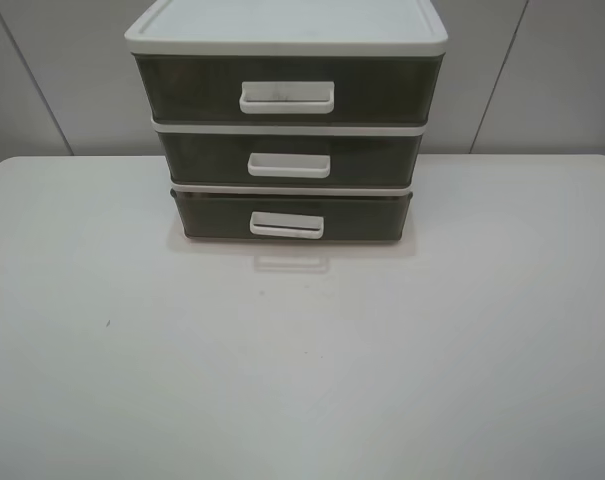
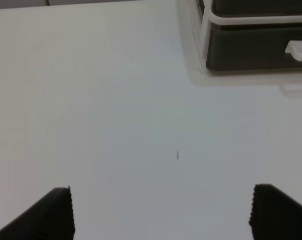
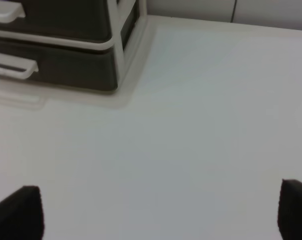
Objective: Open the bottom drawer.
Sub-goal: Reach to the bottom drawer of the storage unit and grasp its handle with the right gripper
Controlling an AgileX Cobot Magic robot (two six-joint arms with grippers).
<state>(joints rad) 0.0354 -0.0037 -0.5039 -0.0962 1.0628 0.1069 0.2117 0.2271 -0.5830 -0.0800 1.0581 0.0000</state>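
Observation:
The bottom drawer is the lowest smoky grey-brown drawer of a white-framed three-drawer unit at the back middle of the white table. It is shut, and its small white loop handle faces the front. It also shows in the left wrist view and in the right wrist view. Neither arm shows in the exterior high view. My left gripper is open and empty above bare table, well short of the drawer. My right gripper is open and empty, also well short of it.
The middle drawer and the top drawer sit shut above it, each with a white handle. The white table spreads in front of the unit. A tiny dark speck lies on it. A pale panelled wall stands behind.

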